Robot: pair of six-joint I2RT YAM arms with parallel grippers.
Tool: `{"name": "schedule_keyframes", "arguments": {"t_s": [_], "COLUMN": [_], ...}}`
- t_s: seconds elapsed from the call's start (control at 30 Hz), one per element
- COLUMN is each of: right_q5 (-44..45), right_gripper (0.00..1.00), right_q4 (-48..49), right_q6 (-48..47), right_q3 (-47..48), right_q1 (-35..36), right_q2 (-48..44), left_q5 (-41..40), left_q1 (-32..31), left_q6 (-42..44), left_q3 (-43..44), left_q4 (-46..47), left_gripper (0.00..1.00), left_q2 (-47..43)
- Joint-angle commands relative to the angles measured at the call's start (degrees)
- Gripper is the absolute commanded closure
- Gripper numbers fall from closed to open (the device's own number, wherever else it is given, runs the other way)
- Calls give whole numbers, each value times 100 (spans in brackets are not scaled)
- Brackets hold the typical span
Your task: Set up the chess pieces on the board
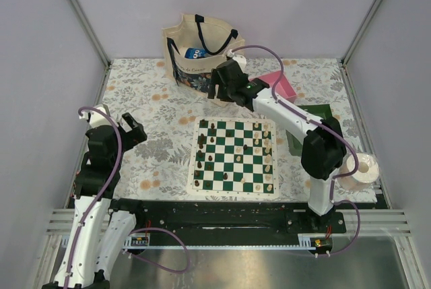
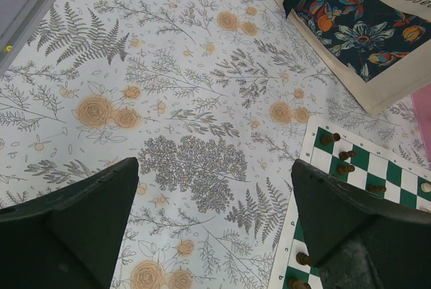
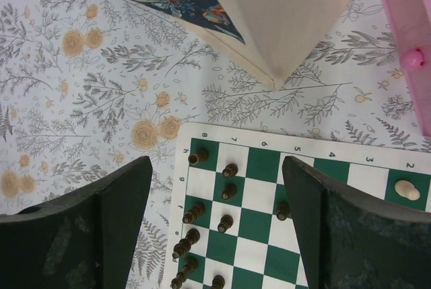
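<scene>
The green and white chessboard lies in the middle of the table. Dark pieces stand along its left side and cream pieces along its right side. My right gripper hangs open and empty above the board's far left corner; its wrist view shows dark pieces and one cream piece below the open jaws. My left gripper is open and empty over the floral cloth left of the board. In its wrist view the board's corner shows at the right.
A cream tote bag stands at the back centre. A pink tray lies behind the board's far right corner and a green tray right of the board, under the right arm. A roll of white tape sits at the right edge.
</scene>
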Motion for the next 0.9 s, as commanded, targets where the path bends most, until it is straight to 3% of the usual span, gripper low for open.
{"name": "schedule_keyframes", "arguments": {"t_s": [0.0, 0.4, 0.63, 0.87], "right_q5": [403, -844, -1433, -1118], "right_gripper": [12, 15, 17, 19], "right_q4": [6, 252, 200, -28], "right_q6": [148, 324, 228, -211], "right_q3": [-87, -719, -975, -607], "right_q1": [-148, -263, -263, -263], "right_q2": [-502, -899, -934, -899], "left_q5": [106, -167, -149, -184], "left_q1": [44, 132, 141, 141], "left_q6": [-65, 6, 6, 41], "left_q3": [4, -4, 74, 48], "left_q4": [343, 264, 141, 167], "left_gripper": [1, 1, 1, 1], "left_q2": [-46, -283, 7, -151]}}
